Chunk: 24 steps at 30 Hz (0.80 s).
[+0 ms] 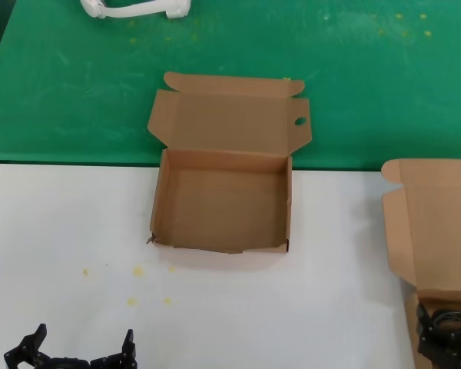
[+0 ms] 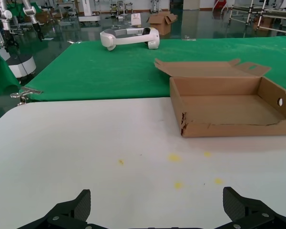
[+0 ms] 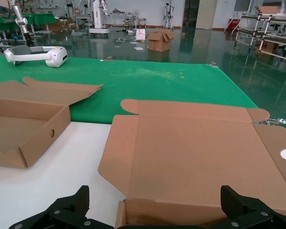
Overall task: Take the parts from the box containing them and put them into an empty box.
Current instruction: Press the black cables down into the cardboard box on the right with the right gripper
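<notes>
The empty box stands open at the table's middle, with a round hole in its right lid flap and a small tear at its front left corner; it also shows in the left wrist view and the right wrist view. The box containing the parts sits at the right edge with its lid laid back. Thin black cable loops show inside it beside my right gripper. The right gripper is open and empty over that box. My left gripper is open and empty, low at the front left.
A green cloth covers the table's far half, with a white headset on it. The near half is white tabletop with small yellow spots. A metal clamp sits at the left edge.
</notes>
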Tool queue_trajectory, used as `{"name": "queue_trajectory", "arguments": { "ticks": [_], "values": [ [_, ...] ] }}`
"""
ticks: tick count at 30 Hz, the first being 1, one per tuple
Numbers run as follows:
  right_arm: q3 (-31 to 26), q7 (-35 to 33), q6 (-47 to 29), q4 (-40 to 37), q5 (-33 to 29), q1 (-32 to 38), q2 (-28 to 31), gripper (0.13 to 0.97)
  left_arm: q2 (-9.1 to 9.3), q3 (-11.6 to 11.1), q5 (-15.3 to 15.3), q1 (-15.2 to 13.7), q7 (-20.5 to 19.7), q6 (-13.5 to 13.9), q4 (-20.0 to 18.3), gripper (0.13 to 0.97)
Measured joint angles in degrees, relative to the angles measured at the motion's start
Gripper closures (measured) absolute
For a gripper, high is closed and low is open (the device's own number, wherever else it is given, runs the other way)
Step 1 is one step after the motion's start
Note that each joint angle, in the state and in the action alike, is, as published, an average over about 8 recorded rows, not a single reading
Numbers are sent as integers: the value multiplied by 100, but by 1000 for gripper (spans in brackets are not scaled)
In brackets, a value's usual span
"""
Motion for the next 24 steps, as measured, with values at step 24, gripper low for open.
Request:
{"name": "queue_trajectory", "arguments": {
  "ticks": [24],
  "values": [
    [0,0,0,0,0,0,0,129,0,0,0,0,0,0,0,132]
  ]
}}
